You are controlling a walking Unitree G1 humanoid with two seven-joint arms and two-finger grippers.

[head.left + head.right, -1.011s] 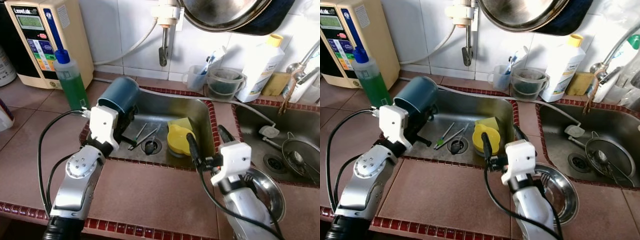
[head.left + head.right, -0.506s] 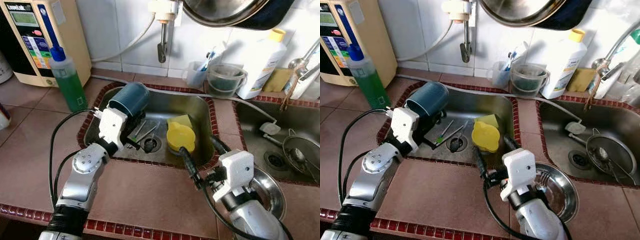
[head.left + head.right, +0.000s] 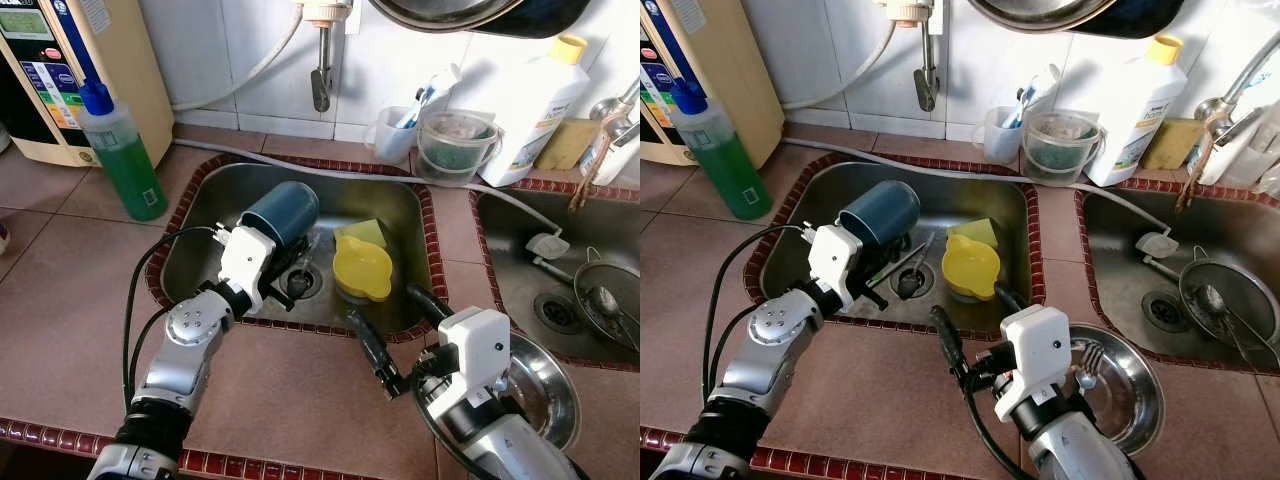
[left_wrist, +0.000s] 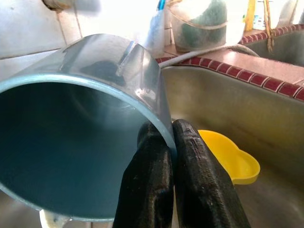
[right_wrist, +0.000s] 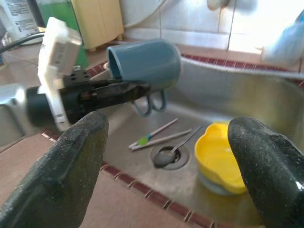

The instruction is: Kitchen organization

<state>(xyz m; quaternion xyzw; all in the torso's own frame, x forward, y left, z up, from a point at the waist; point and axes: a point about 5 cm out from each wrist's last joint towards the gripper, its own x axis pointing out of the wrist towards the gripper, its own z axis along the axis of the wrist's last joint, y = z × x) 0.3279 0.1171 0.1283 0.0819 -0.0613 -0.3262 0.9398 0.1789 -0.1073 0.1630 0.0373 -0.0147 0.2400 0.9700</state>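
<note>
Left gripper point(image 4: 173, 142): jaws pinched on the rim of the blue mug point(image 3: 280, 212), 1 finger inside, 1 outside; mug tilted on its side over the sink point(image 3: 200, 200), above the drain.
Right gripper point(image 3: 385, 335): jaws wide, holding nothing, at the sink's front edge near the yellow bowl point(image 3: 362, 268).
Utensils point(image 5: 161, 137): lying by the drain.
Handling note: rim grip looks thin; probably best kept firm, wrist rotated slowly so the mug does not slip.
</note>
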